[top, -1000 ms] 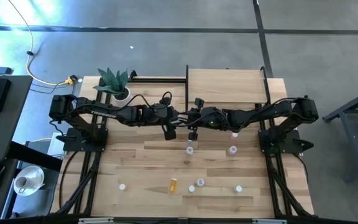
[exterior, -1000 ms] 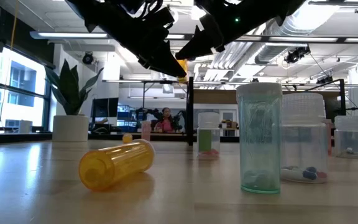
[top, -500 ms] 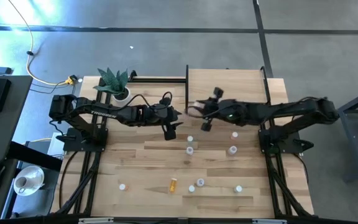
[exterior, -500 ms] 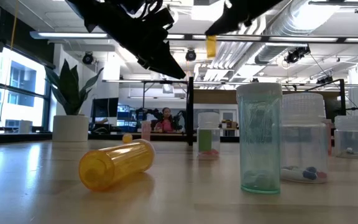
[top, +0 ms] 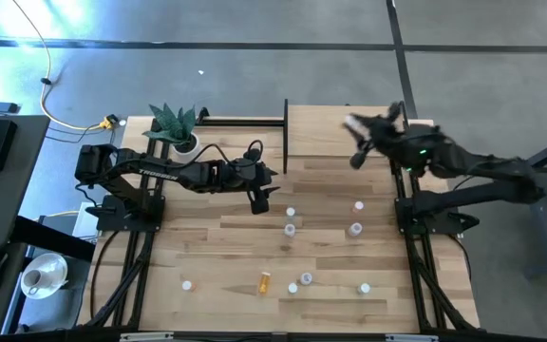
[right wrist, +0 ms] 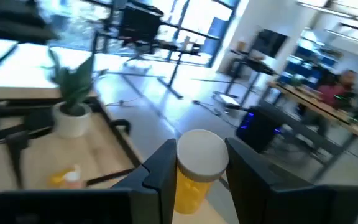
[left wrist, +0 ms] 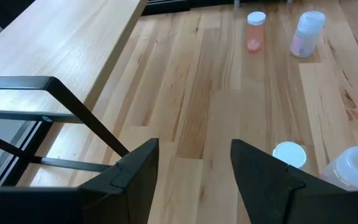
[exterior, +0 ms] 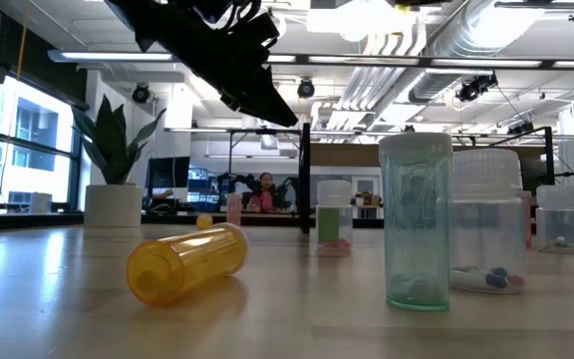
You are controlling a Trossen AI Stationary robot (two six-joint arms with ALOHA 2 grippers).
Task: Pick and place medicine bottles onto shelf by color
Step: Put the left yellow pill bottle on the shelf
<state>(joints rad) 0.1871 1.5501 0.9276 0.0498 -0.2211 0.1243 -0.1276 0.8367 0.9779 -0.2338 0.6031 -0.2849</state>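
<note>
We see the right gripper (right wrist: 197,171) clamped on an orange bottle (right wrist: 194,174), cap up between the fingers, above the shelf (top: 321,128). The left gripper (left wrist: 194,168), open and empty, hangs over the table (top: 207,237).

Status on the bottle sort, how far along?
Done: no bottle visible on the raised light-wood shelf. In hand: right tool grips an orange white-capped pill bottle above it. Left: about nine small bottles on the planked table; left tool open, empty.
</note>
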